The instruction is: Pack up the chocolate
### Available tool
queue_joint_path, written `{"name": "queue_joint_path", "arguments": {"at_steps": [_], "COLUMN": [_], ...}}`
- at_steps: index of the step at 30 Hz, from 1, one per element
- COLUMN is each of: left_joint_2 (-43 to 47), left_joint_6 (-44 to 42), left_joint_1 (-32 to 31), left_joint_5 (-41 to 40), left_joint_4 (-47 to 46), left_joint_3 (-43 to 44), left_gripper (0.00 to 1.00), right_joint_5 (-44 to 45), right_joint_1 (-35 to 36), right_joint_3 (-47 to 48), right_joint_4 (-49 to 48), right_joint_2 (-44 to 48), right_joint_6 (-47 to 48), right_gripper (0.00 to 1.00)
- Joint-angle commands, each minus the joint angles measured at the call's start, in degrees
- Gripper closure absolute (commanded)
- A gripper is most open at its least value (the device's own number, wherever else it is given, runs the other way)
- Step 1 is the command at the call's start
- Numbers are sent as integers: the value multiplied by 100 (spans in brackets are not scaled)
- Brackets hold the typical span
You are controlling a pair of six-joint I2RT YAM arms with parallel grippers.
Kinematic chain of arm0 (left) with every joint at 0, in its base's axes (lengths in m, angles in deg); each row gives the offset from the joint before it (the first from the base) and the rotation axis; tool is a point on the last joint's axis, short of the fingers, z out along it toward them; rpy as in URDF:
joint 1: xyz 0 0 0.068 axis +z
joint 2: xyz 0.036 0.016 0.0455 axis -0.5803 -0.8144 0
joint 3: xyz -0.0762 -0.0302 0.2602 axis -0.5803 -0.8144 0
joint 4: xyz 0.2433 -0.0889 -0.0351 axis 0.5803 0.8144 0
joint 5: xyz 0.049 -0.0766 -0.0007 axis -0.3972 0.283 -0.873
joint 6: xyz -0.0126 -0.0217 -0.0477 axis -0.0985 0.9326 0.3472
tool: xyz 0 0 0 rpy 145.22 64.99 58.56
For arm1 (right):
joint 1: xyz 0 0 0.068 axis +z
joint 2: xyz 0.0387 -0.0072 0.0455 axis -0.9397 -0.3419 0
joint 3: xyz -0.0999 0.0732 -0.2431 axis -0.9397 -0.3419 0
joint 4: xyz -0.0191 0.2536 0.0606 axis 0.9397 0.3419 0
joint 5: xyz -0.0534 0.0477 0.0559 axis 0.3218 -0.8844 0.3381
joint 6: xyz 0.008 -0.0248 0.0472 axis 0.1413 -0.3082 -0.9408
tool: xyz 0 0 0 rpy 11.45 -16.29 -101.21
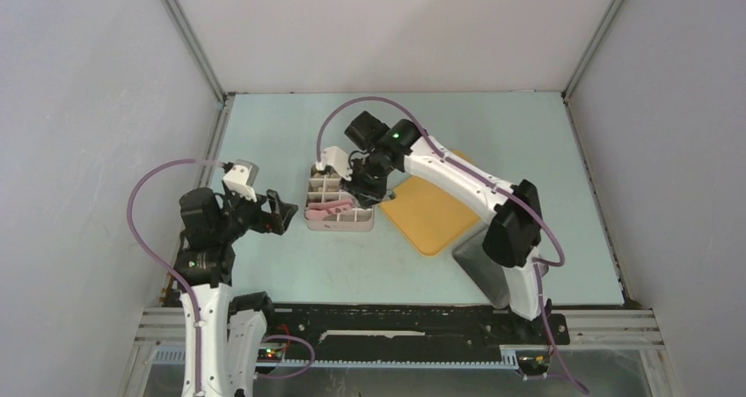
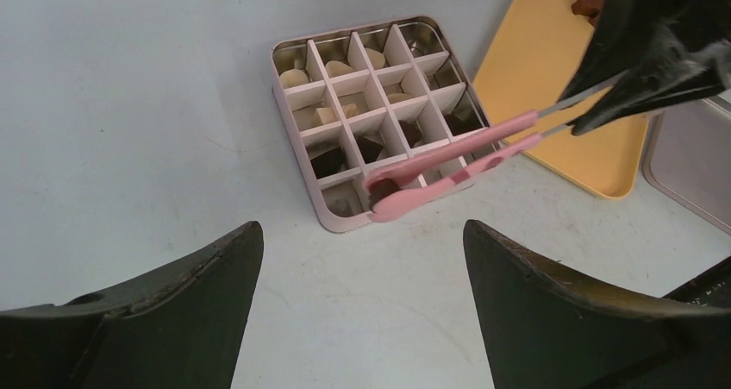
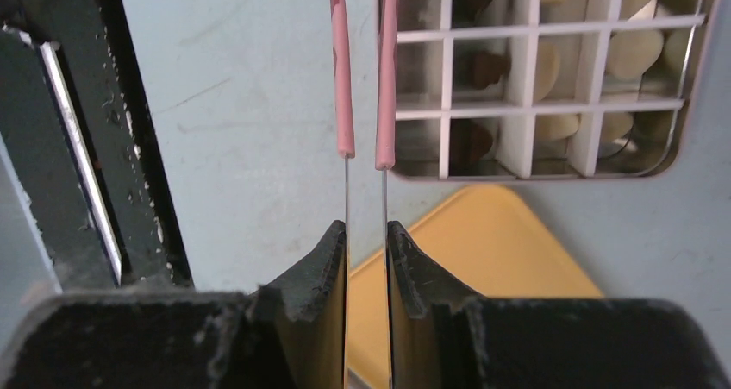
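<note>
The right gripper (image 3: 366,234) pinches the handles of the pink tongs (image 2: 448,160), whose tips appear to clamp a dark chocolate piece (image 2: 384,188) over a near-corner cell of the divided tin (image 1: 339,224). Placing seems to be the step in hand; next, the tongs need to lower and loosen. The left gripper (image 2: 360,234) hangs spread wide beside the tin, empty. Other chocolates (image 2: 323,113) sit in cells.

At bottom centre, right gripper (image 3: 366,234) pinched on pink tongs (image 3: 342,78) running up the frame. At upper right, gridded tin (image 3: 696,104) with cream and brown chocolate (image 3: 634,51). Below it, yellow tray (image 3: 491,251).
</note>
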Motion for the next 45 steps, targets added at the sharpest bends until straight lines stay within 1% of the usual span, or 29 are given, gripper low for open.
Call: {"name": "queue_joint_path", "arguments": {"at_steps": [1,4,10,14,16,17,22,25,28,33,40,42,45], "left_joint_2": [105,99,72,87,95,104,116,99,78,-112,-494,-583,-681], "left_joint_6": [-123,-128,-129,-122,-126,-122,-121,-120,-92,-9,93,131,184], "left_joint_1": [84,95,98,99,111,112,130,125,130,108,77,77,77], "left_joint_5": [-17,-17,-8,-1,-4,2,17,37,67,207,304,336,376], "left_joint_4": [103,118,65,79,83,77,62,53,-18,-120,-239,-258,-271], "left_joint_3": [128,147,106,109,97,87,50,42,-9,-44,-43,-35,-6], "left_gripper": [11,11,11,11,11,11,10,11,10,10,11,11,11], "right_joint_5": [-7,81,47,70,125,148,276,500,577,750,1123,1190,1103], "right_joint_1": [52,60,66,68,68,68,39,-8,-234,-859,-2325,-2798,-3559], "right_joint_3": [915,1139,1201,1179,1156,1159,1178,1108,580,-859,-3137,-3585,-3891], "right_joint_4": [193,234,208,255,244,235,219,380,269,-122,-558,-687,-694], "right_joint_2": [-406,-614,-809,-882,-875,-867,-724,-350,351,1671,3048,3301,3470], "right_joint_6": [-29,-47,-70,-74,-94,-111,-160,-160,-201,-190,-354,-445,-588], "right_gripper": [83,82,79,74,69,68,68,70,71,72,74,74,74]}}
